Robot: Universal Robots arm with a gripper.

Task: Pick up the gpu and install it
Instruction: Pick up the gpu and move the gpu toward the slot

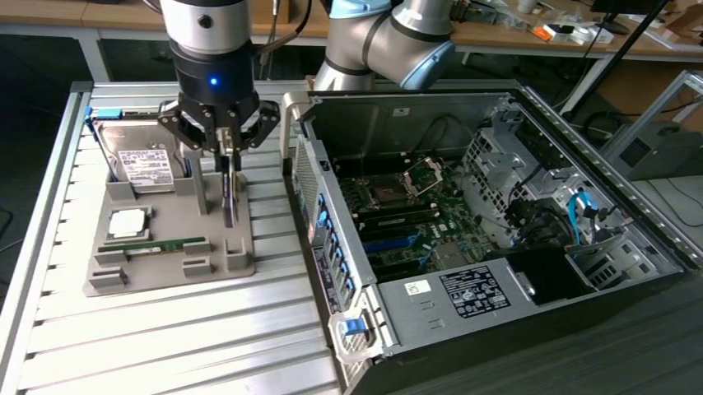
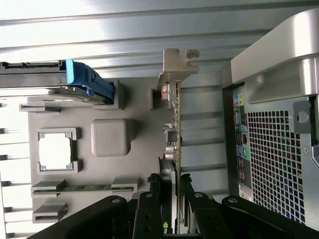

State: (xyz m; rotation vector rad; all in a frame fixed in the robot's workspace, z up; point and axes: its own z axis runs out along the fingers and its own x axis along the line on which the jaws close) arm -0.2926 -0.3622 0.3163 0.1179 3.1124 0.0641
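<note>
The hand pinches the gpu, one of its dark fingers on each flat face, gripping the upper part of the card. The card stands on edge, its thin side to both cameras, and its pale metal bracket is at the end away from the grip. It is above the grey holder on the slatted table. I cannot tell whether its lower end sits in the holder's slot or hangs just clear of it. I judge the card light and stiff but delicate. The board will not flex in the grip, yet the small parts on its faces and the contact edge should not be pressed or knocked. The safest hold is therefore on bare board near the edge opposite the contacts, and firm enough that the smooth faces do not slip. The bracket may pull that end down a little. On the holder lie a narrow green memory stick and a square processor, and beyond them a silver hard drive with a white label. Farther off, on the exterior view's right, the open computer case lies on its side with its motherboard exposed, well apart from the card.
</note>
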